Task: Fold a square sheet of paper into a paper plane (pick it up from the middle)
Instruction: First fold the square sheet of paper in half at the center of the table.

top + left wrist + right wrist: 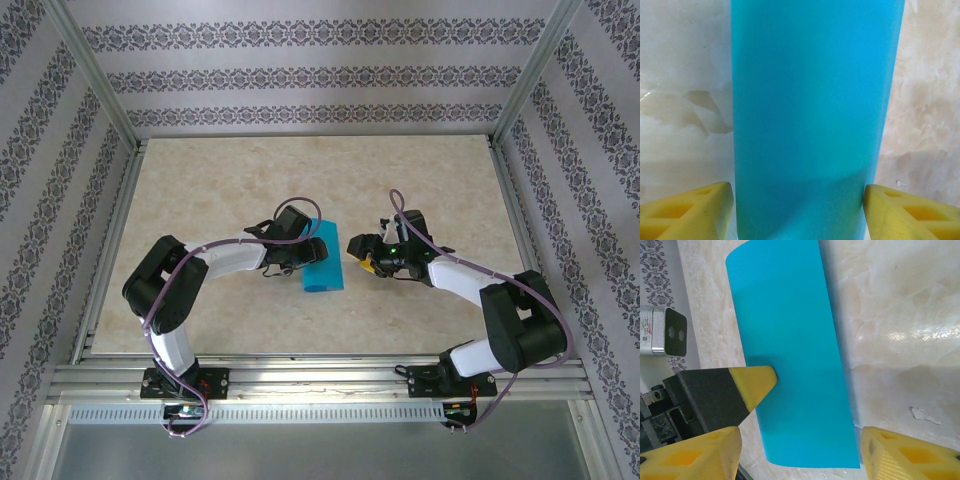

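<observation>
The square sheet of paper (324,270) is teal-blue and lies on the table as a narrow, loosely folded rectangle, its left side still a raised, rounded bend, between my two arms. My left gripper (310,246) hangs over its left upper part, open. In the left wrist view the paper (810,115) runs as a strip between the yellow fingertips (695,210), which stand at its two long edges. My right gripper (363,256) is open just right of the paper. From the right wrist the paper (790,350) lies ahead of my right gripper (800,455), and a left fingertip (754,382) touches its left edge.
The beige marble-look table (220,180) has free room all round the paper. Aluminium rails (320,380) run along the near edge and the sides. Patterned walls (320,70) close in the back and both flanks.
</observation>
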Action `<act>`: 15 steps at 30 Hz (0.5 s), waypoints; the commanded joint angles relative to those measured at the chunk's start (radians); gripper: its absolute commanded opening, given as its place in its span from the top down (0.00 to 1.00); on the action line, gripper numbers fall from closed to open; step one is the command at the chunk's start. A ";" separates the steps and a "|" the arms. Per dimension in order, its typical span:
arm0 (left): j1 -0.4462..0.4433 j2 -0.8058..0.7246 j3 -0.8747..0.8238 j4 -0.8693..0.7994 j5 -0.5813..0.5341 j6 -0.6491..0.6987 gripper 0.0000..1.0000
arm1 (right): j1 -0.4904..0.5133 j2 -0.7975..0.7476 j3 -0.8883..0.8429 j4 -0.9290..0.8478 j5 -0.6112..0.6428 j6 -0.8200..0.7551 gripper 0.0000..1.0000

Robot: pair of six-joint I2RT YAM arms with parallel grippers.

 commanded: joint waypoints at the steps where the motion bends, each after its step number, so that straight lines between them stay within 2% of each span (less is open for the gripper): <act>1: -0.006 -0.018 0.014 -0.046 -0.035 0.040 0.30 | 0.013 0.014 0.016 0.018 -0.017 -0.003 0.35; 9: 0.032 -0.051 -0.019 -0.043 -0.032 0.052 0.36 | 0.026 0.030 0.029 0.019 -0.014 0.003 0.35; 15: 0.050 -0.077 -0.042 -0.042 -0.027 0.075 0.37 | 0.040 0.052 0.042 0.021 -0.010 0.006 0.35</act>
